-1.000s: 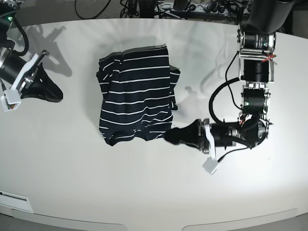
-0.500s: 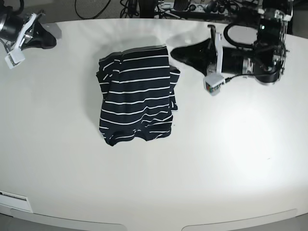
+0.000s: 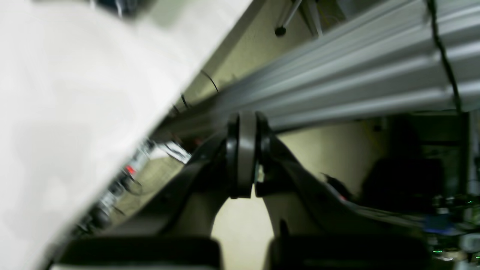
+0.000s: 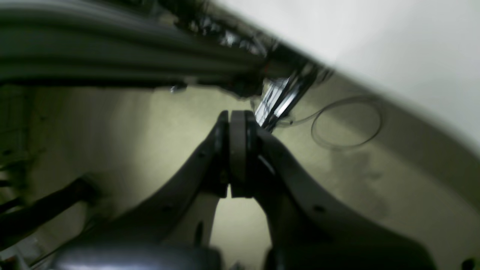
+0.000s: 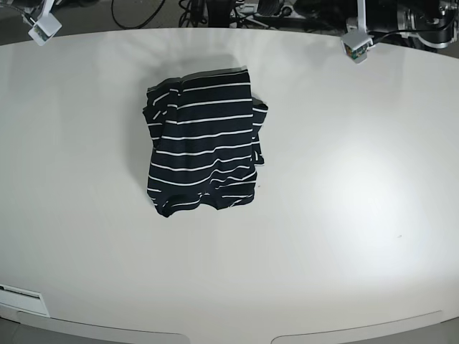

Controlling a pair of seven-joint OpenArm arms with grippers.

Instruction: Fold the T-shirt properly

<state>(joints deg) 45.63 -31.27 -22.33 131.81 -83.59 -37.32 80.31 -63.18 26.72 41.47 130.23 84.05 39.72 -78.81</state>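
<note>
**A:** Start with the biggest thing. What are you looking at?

**B:** I'm looking at the white table, and the T-shirt is lying a little left of its centre as a compact striped bundle, touching nothing of mine. Its right edge is bunching where a sleeve is poking out, and its bottom hem is curling under unevenly.

**A:** And your arms?

**B:** I'm holding both off the far rim of the table, well apart from the cloth. In the base view only bits of them are showing at the top corners. My left gripper is pressing its pads flat together with nothing between them, and it's pointing past the table edge at the aluminium frame. My right gripper is doing the same, pinched closed on nothing, over the floor and a loose cable.

**A:** What's worrying you?

**B:** I'm judging the fold as roughly done but loose. That sticking-out sleeve is likely to slump and open the bundle. If I'm going back in to tidy it, a closed finger dragging across the top layer could peel the whole fold apart.
</note>
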